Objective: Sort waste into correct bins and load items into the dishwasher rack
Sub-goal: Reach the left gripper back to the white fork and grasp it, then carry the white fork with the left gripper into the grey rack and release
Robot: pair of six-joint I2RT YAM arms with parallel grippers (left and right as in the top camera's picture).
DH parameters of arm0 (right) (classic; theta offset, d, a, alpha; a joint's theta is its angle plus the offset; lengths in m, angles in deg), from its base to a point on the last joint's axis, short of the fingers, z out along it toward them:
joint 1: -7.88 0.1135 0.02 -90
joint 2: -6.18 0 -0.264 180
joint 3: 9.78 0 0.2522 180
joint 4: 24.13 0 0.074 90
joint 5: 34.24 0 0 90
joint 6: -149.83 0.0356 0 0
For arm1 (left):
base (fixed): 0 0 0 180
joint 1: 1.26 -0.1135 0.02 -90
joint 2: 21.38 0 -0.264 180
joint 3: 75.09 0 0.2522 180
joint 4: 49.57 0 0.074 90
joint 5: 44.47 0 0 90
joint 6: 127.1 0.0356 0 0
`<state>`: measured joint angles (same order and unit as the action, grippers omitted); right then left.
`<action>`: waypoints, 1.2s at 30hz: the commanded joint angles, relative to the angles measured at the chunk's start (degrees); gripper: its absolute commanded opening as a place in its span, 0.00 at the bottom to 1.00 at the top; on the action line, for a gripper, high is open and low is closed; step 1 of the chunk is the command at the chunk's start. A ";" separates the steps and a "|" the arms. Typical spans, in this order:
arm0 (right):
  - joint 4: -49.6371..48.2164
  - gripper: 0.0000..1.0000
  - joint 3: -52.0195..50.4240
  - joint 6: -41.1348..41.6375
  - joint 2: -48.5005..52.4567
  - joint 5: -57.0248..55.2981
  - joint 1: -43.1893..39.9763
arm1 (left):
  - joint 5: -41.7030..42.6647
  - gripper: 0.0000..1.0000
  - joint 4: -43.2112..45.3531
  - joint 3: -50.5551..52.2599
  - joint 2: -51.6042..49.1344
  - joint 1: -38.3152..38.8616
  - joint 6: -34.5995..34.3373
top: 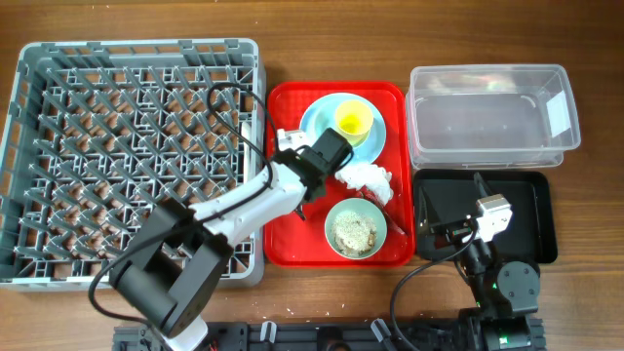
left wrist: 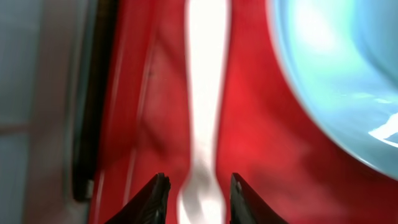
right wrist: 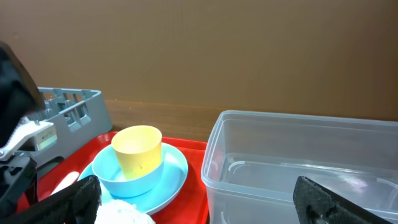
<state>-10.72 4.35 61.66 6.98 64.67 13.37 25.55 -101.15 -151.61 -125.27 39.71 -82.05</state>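
Red tray (left wrist: 261,124): wrist view alone shows white utensil (left wrist: 205,93) inside left tool (left wrist: 198,190).

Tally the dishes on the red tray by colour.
Light blue plate: 1
Light blue bowl: 1
Yellow cup: 1
Pale green bowl: 1
Total: 4

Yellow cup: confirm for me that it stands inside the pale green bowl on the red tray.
Not right. The yellow cup stands in a light blue bowl on the light blue plate, not in the pale green bowl, which holds beige food scraps. It is on the red tray, as you said. The overhead and right wrist views show this.
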 commanded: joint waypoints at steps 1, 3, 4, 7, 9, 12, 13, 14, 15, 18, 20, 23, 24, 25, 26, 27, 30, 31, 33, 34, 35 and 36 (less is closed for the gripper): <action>-0.22 1.00 -0.07 -0.31 -0.15 -0.35 0.07 | -0.94 0.27 1.20 -0.09 -2.51 -2.25 -0.70; -0.22 1.00 -0.07 -0.28 -0.15 -0.35 0.07 | 4.00 0.26 1.84 -0.09 -3.87 -1.88 -0.48; -0.22 1.00 -0.07 -0.33 -0.15 -0.37 0.07 | 4.63 0.25 1.97 -0.09 -4.50 -1.53 -0.50; -0.22 1.00 -0.07 -0.31 -0.15 -0.35 0.07 | 4.55 0.25 2.29 -0.09 -5.31 -0.85 -0.50; -0.22 1.00 -0.07 -0.28 -0.15 -0.35 0.07 | 5.73 0.26 1.77 -0.09 -5.31 -0.85 -0.52; -0.20 1.00 -0.07 -0.31 -0.15 -0.35 0.07 | 10.45 0.18 -2.29 -0.09 -5.31 -0.83 -0.50; -0.22 1.00 -0.07 -0.31 -0.15 -0.35 0.07 | 10.58 0.04 -3.67 -0.09 -5.29 -0.85 -0.50; -0.22 1.00 -0.07 -0.31 -0.15 -0.35 0.07 | 10.56 0.04 -4.59 -0.11 -5.18 -0.85 -0.48; -0.22 1.00 -0.07 -0.31 -0.15 -0.35 0.07 | 10.54 0.04 -5.14 -0.11 -4.87 -0.87 -0.46; -0.20 1.00 -0.07 -0.33 -0.15 -0.35 0.07 | 10.51 0.04 -5.31 -0.68 -1.07 -0.96 -0.46; -0.22 1.00 -0.07 -0.31 -0.15 -0.35 0.07 | 10.51 0.04 -5.46 -0.74 3.10 -0.96 -0.46; -0.20 1.00 -0.07 -0.31 -0.15 -0.37 0.07 | 10.54 0.04 -6.19 -0.74 13.62 -0.96 0.11; -0.20 1.00 -0.07 -0.31 -0.15 -0.35 0.07 | 10.51 0.04 -6.16 -0.76 16.79 -1.03 2.21; -0.22 1.00 -0.07 -0.31 -0.15 -0.35 0.07 | 10.54 0.04 -6.19 -0.74 19.32 -1.16 4.39; -0.22 1.00 -0.07 -0.33 -0.15 -0.35 0.07 | 10.54 0.04 -6.23 -0.74 21.99 -1.49 5.64; -0.22 1.00 -0.07 -0.33 -0.15 -0.35 0.07 | 10.56 0.04 -6.40 -0.74 24.04 -1.88 5.73; -0.20 1.00 -0.07 -0.28 -0.15 -0.37 0.07 | 10.54 0.04 -6.84 -0.74 26.80 -2.14 5.73; -0.22 1.00 -0.07 -0.31 -0.15 -0.35 0.07 | 10.56 0.04 -6.82 -0.74 26.36 -2.14 5.70; -0.22 1.00 -0.07 -0.31 -0.15 -0.35 0.07 | 13.55 0.16 -6.84 -0.57 23.96 -1.99 5.44; -0.22 1.00 -0.07 -0.31 -0.15 -0.35 0.07 | 15.54 0.23 -6.84 -0.26 22.45 -1.68 5.25; -0.22 1.00 -0.07 -0.31 -0.15 -0.37 0.07 | 16.85 0.30 -7.58 0.22 20.11 -1.20 3.87; -0.20 1.00 -0.07 -0.31 -0.15 -0.35 0.07 | 16.81 0.36 -8.59 0.66 17.49 -0.70 1.44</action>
<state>-10.72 4.35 61.66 6.98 64.67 13.37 38.79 -108.10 -152.33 -101.99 37.98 -77.61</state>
